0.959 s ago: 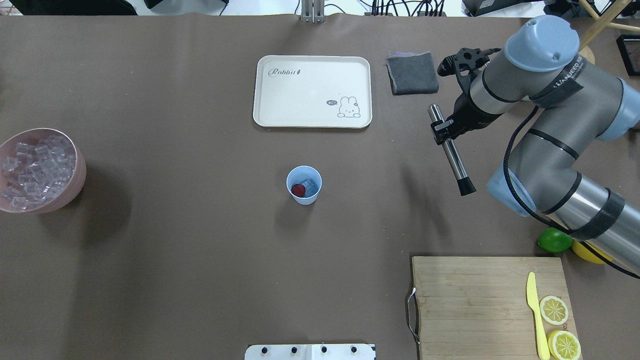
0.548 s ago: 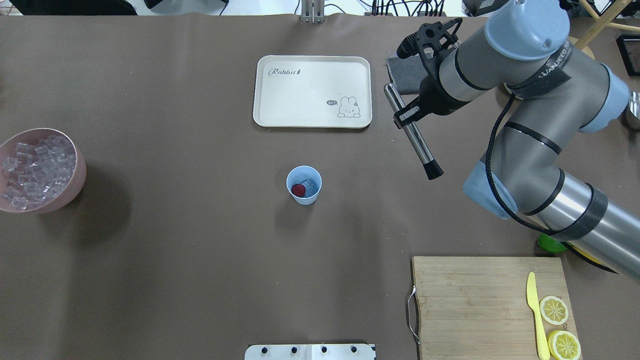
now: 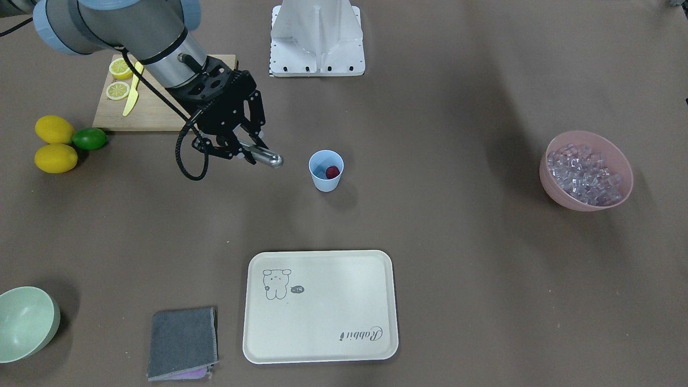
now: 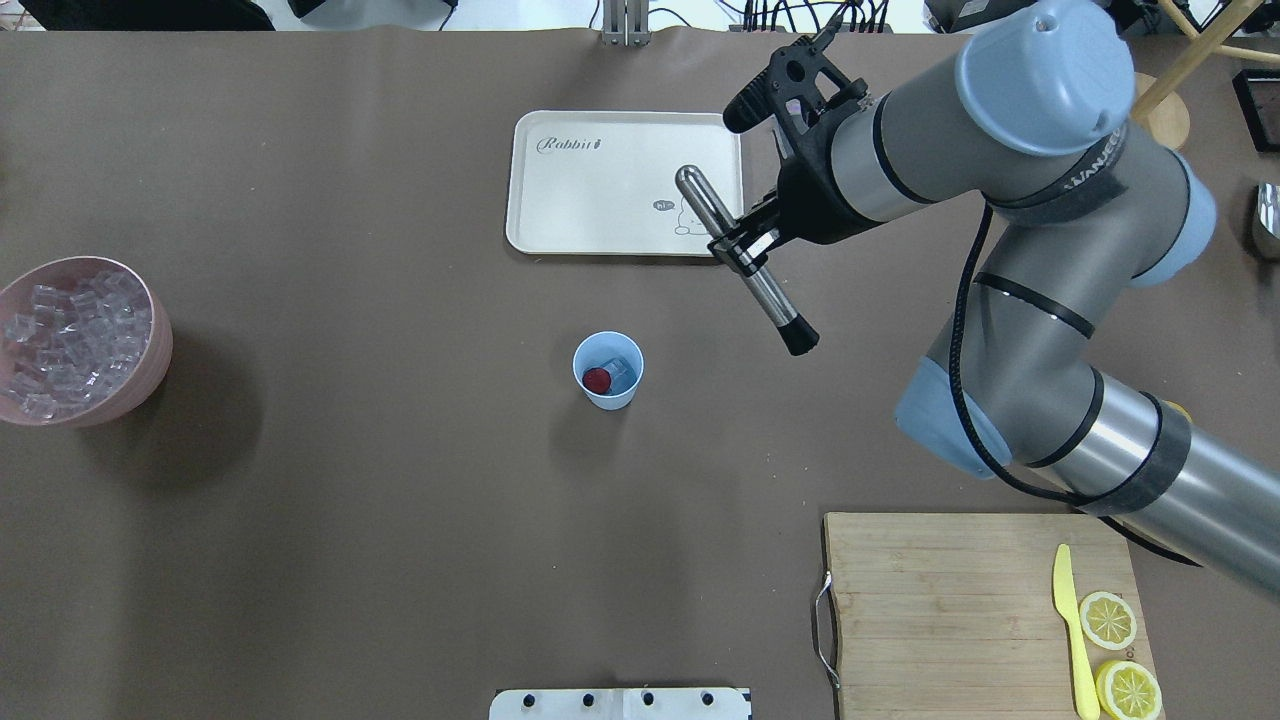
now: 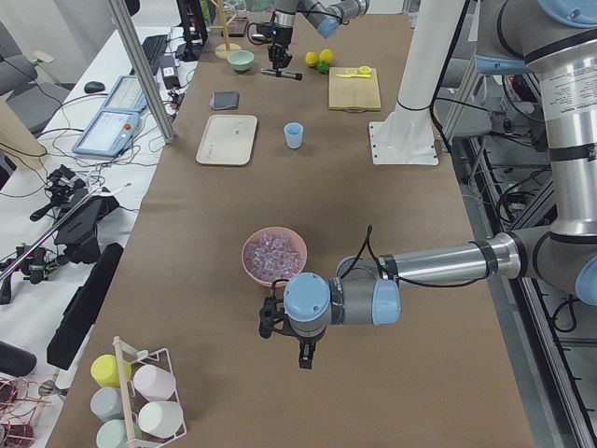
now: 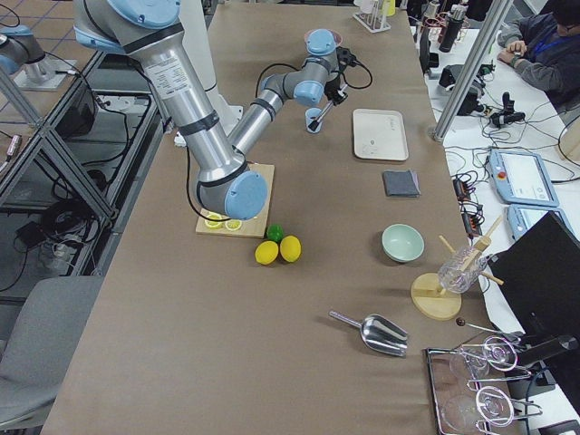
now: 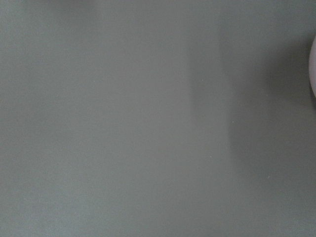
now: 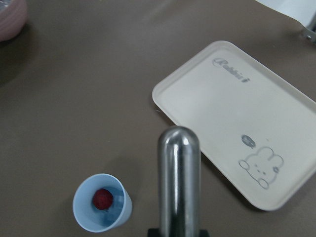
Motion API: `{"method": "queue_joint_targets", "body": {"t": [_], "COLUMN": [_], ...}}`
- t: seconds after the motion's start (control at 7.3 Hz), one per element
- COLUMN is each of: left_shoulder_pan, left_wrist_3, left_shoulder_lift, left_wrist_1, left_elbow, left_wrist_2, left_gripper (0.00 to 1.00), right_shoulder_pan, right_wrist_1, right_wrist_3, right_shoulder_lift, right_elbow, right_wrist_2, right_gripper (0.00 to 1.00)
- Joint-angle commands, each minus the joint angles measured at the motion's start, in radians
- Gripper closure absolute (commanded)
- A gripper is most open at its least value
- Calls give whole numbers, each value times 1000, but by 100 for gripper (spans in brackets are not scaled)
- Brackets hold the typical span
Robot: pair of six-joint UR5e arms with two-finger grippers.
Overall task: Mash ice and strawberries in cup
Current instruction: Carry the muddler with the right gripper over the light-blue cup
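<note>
We are holding the muddler (image 4: 775, 305) in the air near the cup (image 4: 608, 370), with the right gripper (image 4: 745, 250) clamped on its shaft. The cup is standing mid-table with the strawberry (image 4: 597, 379) and ice (image 4: 622, 372) inside, not yet mashed. Next, we think, we are needing to bring the black tip over the cup and press down

You'll see a cream rectangular plastic tray (image 3: 322, 317) just beside a folded grey cloth (image 3: 181, 339); a round pale-green bowl (image 3: 24, 322) sits farther along.

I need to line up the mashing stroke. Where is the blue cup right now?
In the overhead view the cup stands mid-table, below the tray and left of the muddler.
</note>
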Motion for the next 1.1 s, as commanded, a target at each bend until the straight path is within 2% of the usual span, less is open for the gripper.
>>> {"method": "queue_joint_targets", "body": {"t": [0.0, 0.14, 0.41, 0.68, 0.82, 0.96], "left_shoulder_pan": [0, 0, 0, 0, 0, 0], "left_wrist_3": [-2, -2, -5, -2, -2, -2], "left_shoulder_lift": [2, 6, 8, 8, 8, 8], "left_wrist_1": [3, 0, 4, -2, -2, -2], "left_elbow": [2, 1, 2, 43, 45, 45], "left_wrist_2": [2, 3, 6, 2, 0, 0], "left_gripper": [2, 2, 2, 2, 2, 2], "right_shoulder_pan": [-80, -90, -113, -171, -174, -179], "right_wrist_1": [255, 349, 617, 947, 1051, 1104], "right_wrist_3": [-9, -6, 69, 79, 80, 97], "right_shoulder_lift": [7, 34, 48, 48, 45, 41], "right_elbow": [-32, -76, -170, -346, -392, -404], "right_wrist_2": [-121, -134, -184, -268, -269, -273], "right_gripper": [100, 100, 100, 100, 100, 100]}}
